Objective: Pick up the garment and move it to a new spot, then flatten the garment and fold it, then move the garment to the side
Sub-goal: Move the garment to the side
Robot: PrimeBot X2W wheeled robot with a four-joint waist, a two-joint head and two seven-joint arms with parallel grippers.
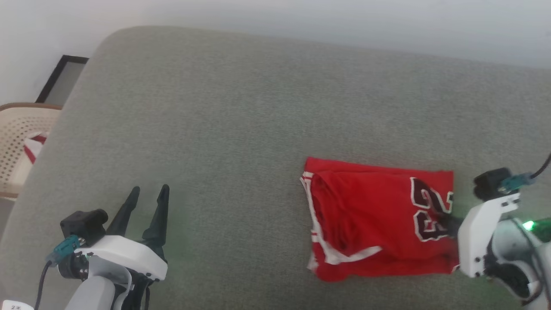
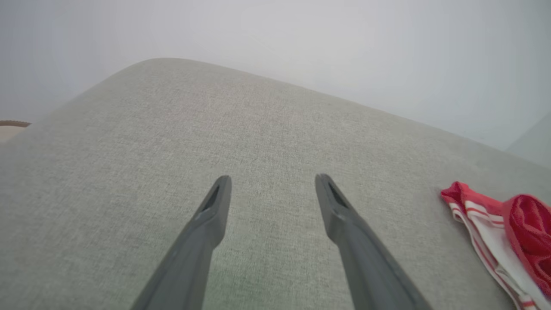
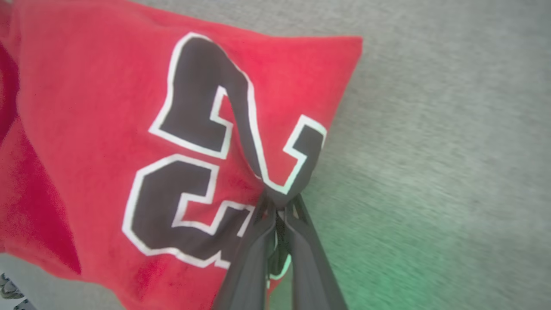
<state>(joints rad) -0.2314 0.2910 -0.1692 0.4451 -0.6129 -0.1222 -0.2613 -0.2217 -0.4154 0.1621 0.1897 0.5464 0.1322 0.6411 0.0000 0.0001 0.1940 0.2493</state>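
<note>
Nearest, the left gripper (image 1: 150, 187) hangs with jaws spread and empty, the right gripper (image 3: 275, 202) pinched shut on the red jersey (image 1: 370, 215) at its black number — folded into a compact, white-trimmed rectangle on the grey cushion (image 1: 215, 107) — so seemingly only the sideways move remains.
</note>
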